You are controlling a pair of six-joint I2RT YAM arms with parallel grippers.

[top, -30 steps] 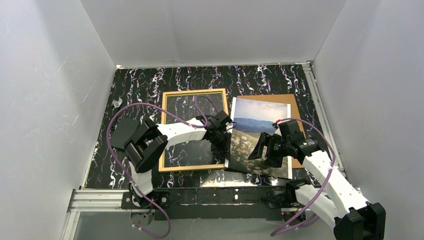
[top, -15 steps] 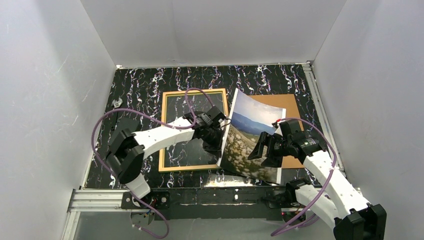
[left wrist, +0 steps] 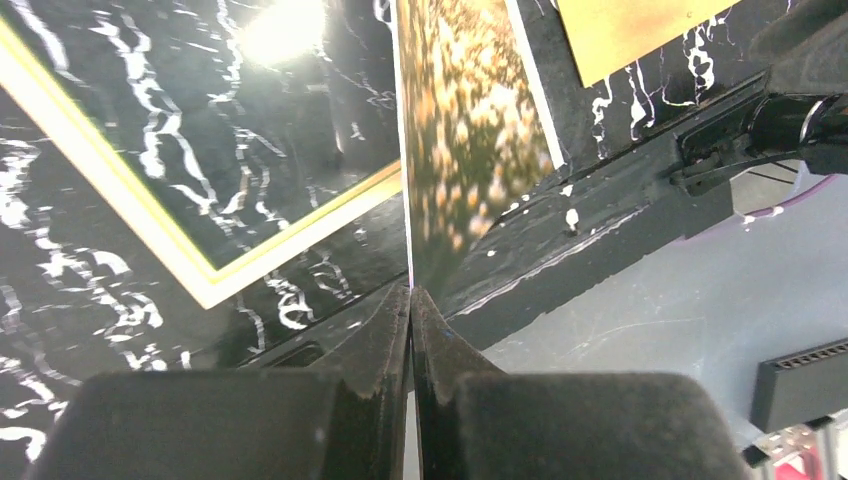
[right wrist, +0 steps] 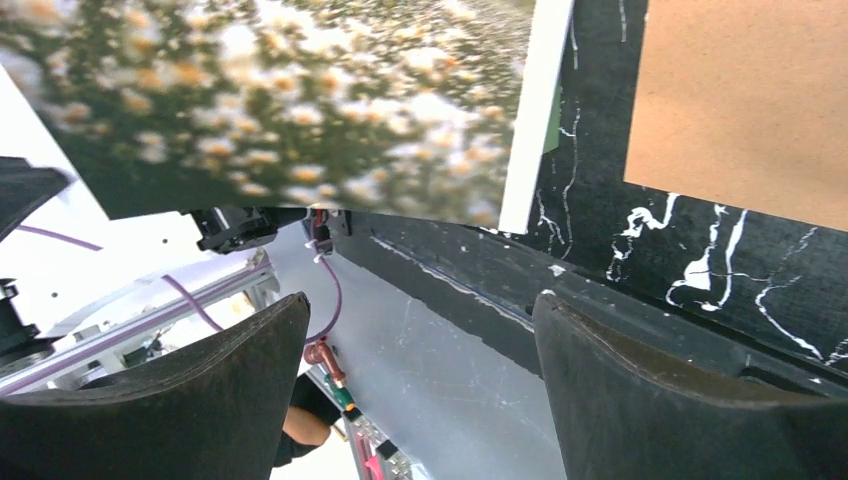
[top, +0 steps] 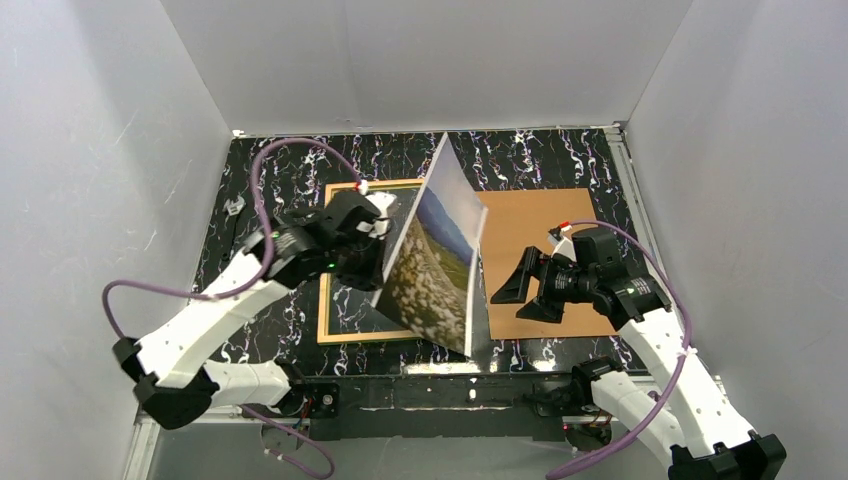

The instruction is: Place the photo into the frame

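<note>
My left gripper (top: 381, 237) is shut on the left edge of the photo (top: 432, 258) and holds it up on edge, tilted, over the right side of the frame (top: 338, 333). In the left wrist view the photo (left wrist: 460, 130) runs edge-on out of my closed left gripper (left wrist: 411, 292), and the frame's yellow-green rail (left wrist: 150, 235) lies to the left. My right gripper (top: 512, 290) is open and empty, just right of the photo. In the right wrist view the photo (right wrist: 300, 100) fills the upper left beyond my right gripper (right wrist: 420, 315).
The brown backing board (top: 535, 235) lies flat on the black marbled table (top: 270, 180), right of the frame, under my right wrist; it shows in the right wrist view (right wrist: 740, 100). White walls close in the back and both sides. A black rail (top: 440, 390) runs along the near edge.
My left arm has swung up and left, lifting the photo from flat on the board to standing on edge over the frame. My right gripper has stayed in about the same place.
</note>
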